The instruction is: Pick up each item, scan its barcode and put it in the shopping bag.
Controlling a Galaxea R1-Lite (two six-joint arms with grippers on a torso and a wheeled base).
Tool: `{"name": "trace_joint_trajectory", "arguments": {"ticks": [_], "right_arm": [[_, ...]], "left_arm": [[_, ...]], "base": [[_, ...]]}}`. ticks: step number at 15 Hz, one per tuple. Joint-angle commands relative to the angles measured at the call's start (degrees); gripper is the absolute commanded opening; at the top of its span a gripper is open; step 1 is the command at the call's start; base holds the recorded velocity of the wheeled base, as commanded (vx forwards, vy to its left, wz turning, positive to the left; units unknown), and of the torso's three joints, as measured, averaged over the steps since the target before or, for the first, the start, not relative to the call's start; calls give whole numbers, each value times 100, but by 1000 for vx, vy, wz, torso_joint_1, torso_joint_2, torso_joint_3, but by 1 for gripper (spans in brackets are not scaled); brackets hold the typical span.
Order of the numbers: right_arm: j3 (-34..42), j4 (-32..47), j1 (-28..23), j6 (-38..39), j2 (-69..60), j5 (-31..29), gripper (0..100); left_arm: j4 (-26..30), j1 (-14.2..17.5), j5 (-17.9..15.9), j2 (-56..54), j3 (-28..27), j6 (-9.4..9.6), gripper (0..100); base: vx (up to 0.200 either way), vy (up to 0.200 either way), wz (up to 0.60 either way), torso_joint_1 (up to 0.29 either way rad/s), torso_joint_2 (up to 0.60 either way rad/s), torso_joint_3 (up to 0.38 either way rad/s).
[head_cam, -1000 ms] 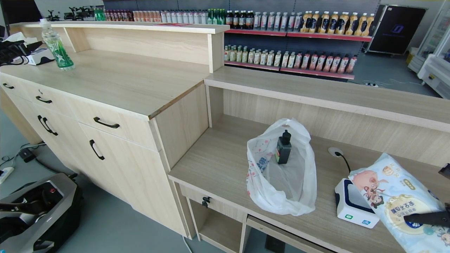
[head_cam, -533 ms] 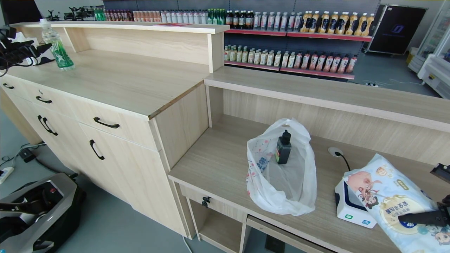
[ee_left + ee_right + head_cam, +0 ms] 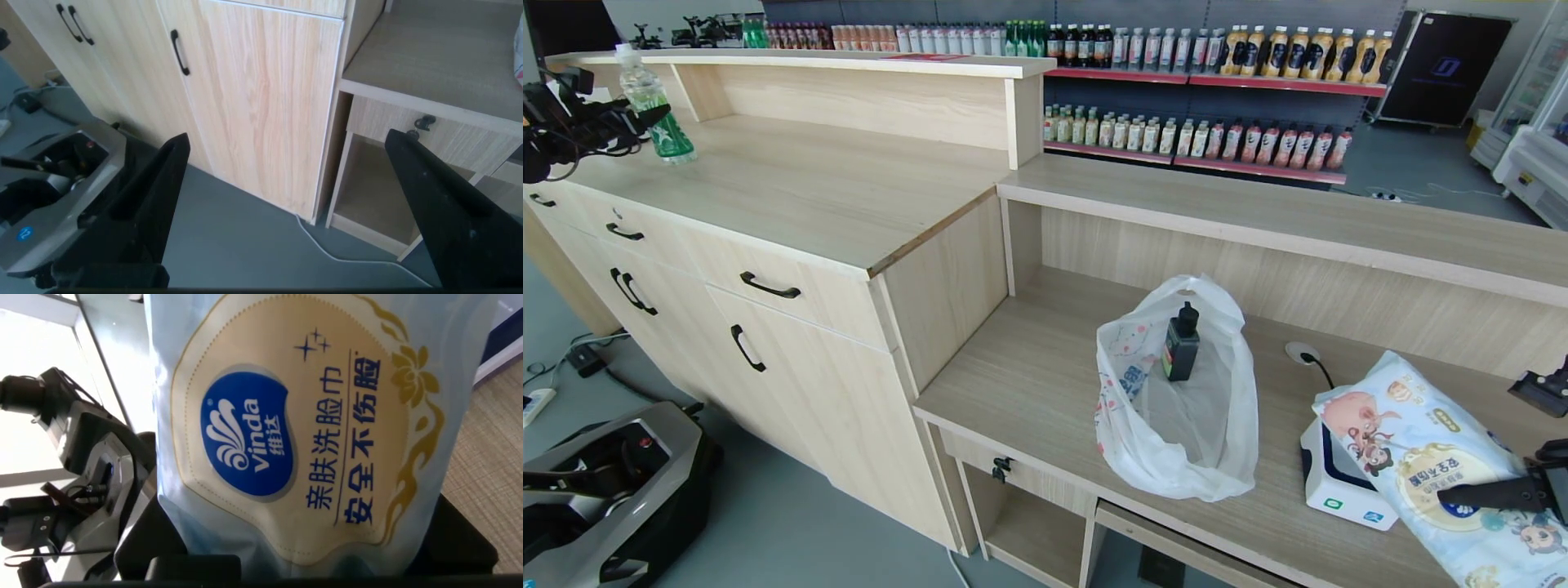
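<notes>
At the right end of the lower counter, the pale blue tissue pack (image 3: pixel 1445 457) is clamped between the fingers of the right gripper (image 3: pixel 1462 496), partly over the white scanner (image 3: pixel 1339 486). The shopping bag (image 3: pixel 1176 441) (a dark bottle (image 3: pixel 1181 347) stands inside) is set just beside the scanner. The left gripper (image 3: pixel 286 147) is held with its fingers wide apart.

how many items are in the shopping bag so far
1: a dark bottle, standing upright inside the shopping bag on the lower counter. The bag's folds might hide something small. The tissue pack is outside it, in the right gripper.
</notes>
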Motion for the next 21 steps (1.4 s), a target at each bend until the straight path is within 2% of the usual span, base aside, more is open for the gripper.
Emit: {"name": "trace_joint_trajectory", "arguments": {"ticks": [1,7,9,10,11,13,14,15,17,19,20,21], "right_arm": [[-14,0,-5,-11,13,2,0],[-137,-9,-5,-3,21,2,0],[-110,0,-41,-99,-365,-6,0],[-163,9,-32,-117,-945,-24,0],[-277,9,12,85,-1385,-24,0],[-471,-9,364,1307,-2448,-24,0],[-479,-53,425,1597,-2659,-50,0],[-269,-466,777,2485,-3354,-323,0],[250,-1072,1515,3575,-4110,-1404,0],[619,-1828,2605,5095,-4760,-2854,0],[795,-2241,2974,5579,-4944,-3373,0],[1199,-2997,3563,5851,-5243,-4524,0]], "left_arm": [[0,2,2,-2,0,0,100],[0,2,2,-2,0,0,100],[0,2,2,-2,0,0,100],[0,2,-7,-2,0,0,100],[0,2,2,-2,0,0,100],[0,2,2,-2,0,0,100],[0,2,2,-2,0,0,100],[0,2,2,-2,0,0,100],[0,2,2,-2,0,0,100],[0,2,2,-2,0,0,100],[0,2,2,-2,0,0,100],[0,2,-7,-2,0,0,100]], "base": [[0,0,0,0,0,0],[0,0,0,0,0,0],[0,0,0,0,0,0],[0,0,0,0,0,0],[0,0,0,0,0,0],[0,0,0,0,0,0],[0,0,0,0,0,0],[0,0,0,0,0,0],[0,0,0,0,0,0],[0,0,0,0,0,0],[0,0,0,0,0,0],[0,0,0,0,0,0]]}}
